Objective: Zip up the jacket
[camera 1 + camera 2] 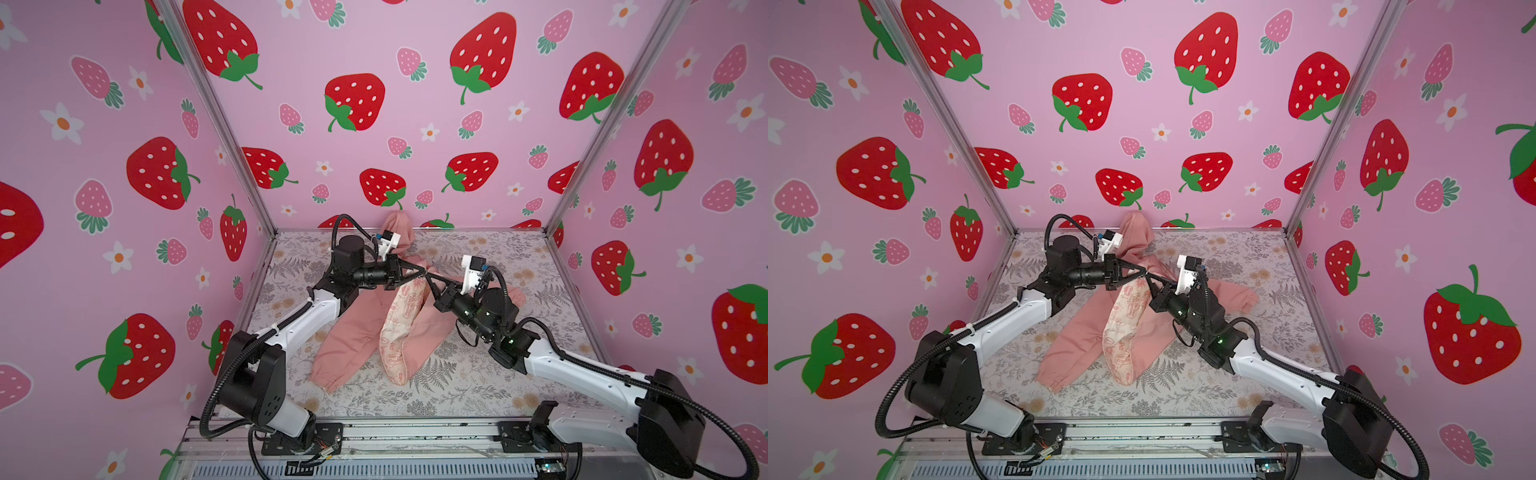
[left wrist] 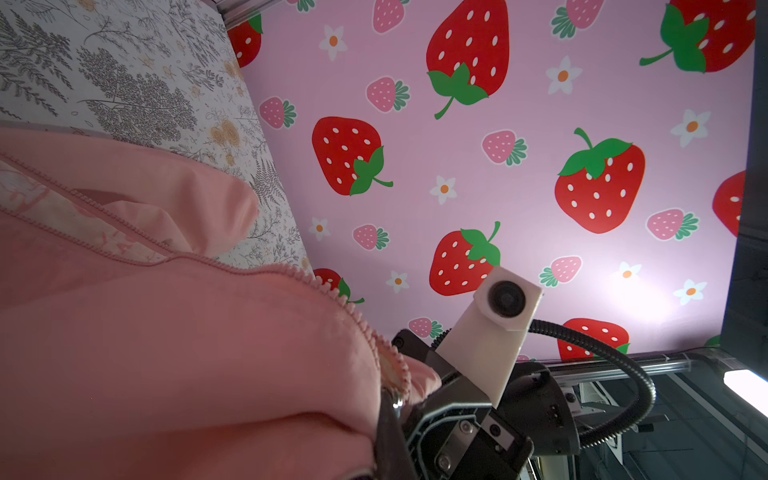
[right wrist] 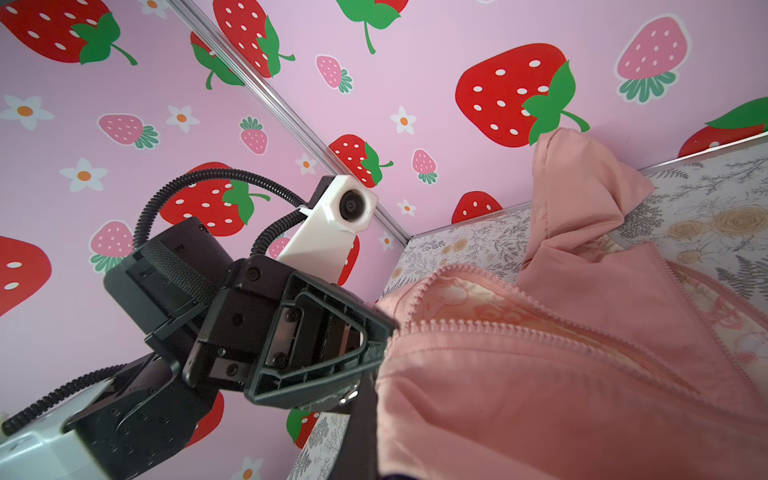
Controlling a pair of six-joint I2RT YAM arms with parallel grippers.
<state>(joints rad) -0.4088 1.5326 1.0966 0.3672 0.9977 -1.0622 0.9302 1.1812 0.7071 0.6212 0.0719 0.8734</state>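
Jacket [image 2: 166, 353] bunches where left gripper [image 1: 423, 273] and right gripper [image 1: 430, 279], both clamped shut, pinch its zipper [image 2: 291, 272]; best keep both edges aligned, taut.

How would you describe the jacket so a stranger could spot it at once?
Find the floral-printed tabletop between the strawberry-patterned walls. At its middle lies a small salmon-pink soft fabric hooded jacket, the only garment there. Its open front shows cream lining printed with pink emblems.

Both top views are bright and evenly lit, with wide-angle bending toward the edges. The left wrist view is dimmer, with glare on the pink wall [image 2: 648, 291]; the jacket [image 2: 166, 353] near the lens looks soft.
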